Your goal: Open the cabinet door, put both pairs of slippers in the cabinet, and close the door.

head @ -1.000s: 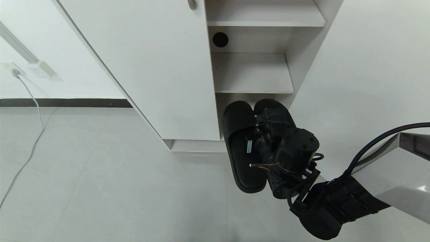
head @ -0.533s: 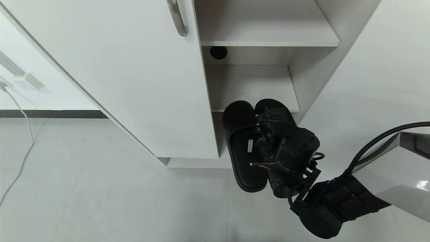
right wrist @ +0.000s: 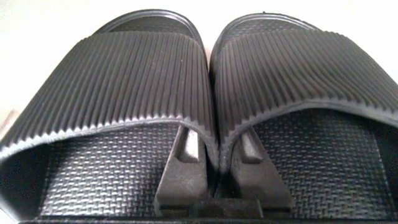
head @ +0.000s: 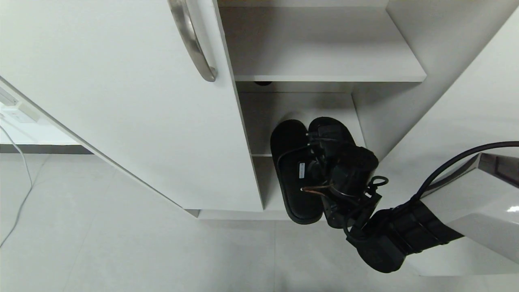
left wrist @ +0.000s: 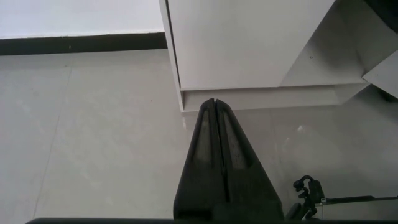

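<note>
A pair of black slippers hangs side by side in front of the open white cabinet, toes over the lower shelf. My right gripper is shut on the slippers, its fingers pinching the two inner strap edges together. The cabinet door stands swung open at the left, with a curved metal handle. My left gripper is shut with nothing in it, low above the floor near the cabinet's base.
An upper shelf sits above the lower one. The cabinet's right side wall stands close to my right arm. A grey cable trails across the tiled floor at the far left, below a wall socket.
The head camera has come closer to the cabinet, so door and shelves look larger and lower. The slippers, held as before, now reach further over the lower shelf.
</note>
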Robot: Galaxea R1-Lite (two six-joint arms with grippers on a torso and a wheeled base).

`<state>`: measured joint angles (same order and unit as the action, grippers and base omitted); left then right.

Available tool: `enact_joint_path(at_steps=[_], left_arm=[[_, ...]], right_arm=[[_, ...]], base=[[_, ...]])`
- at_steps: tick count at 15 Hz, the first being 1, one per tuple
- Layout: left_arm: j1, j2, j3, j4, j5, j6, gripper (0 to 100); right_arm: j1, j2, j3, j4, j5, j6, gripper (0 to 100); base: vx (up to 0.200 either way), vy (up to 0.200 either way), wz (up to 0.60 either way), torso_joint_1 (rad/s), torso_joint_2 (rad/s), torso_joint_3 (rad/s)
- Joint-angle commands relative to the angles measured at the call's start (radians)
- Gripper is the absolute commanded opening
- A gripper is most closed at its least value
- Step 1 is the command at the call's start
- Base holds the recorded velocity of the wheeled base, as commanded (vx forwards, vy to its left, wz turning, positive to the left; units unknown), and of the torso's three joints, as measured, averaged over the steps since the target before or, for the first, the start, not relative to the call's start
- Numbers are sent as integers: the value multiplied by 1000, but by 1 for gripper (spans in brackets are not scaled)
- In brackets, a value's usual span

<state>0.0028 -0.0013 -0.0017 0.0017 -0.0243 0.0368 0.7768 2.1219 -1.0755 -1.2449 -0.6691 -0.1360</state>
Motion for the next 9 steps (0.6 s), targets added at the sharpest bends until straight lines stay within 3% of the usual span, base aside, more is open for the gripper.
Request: enact_joint_path(at_steps=[1, 9], left_arm=[[0, 1, 0, 0, 0, 0, 0], [0, 1, 0, 0, 0, -2, 0]], right_arm=[[-39, 18, -72, 39, 3, 4, 0], [-139, 171, -403, 216, 19, 21, 0]], base=[[0, 0, 0, 0, 0, 0], [0, 0, 0, 0, 0, 0]])
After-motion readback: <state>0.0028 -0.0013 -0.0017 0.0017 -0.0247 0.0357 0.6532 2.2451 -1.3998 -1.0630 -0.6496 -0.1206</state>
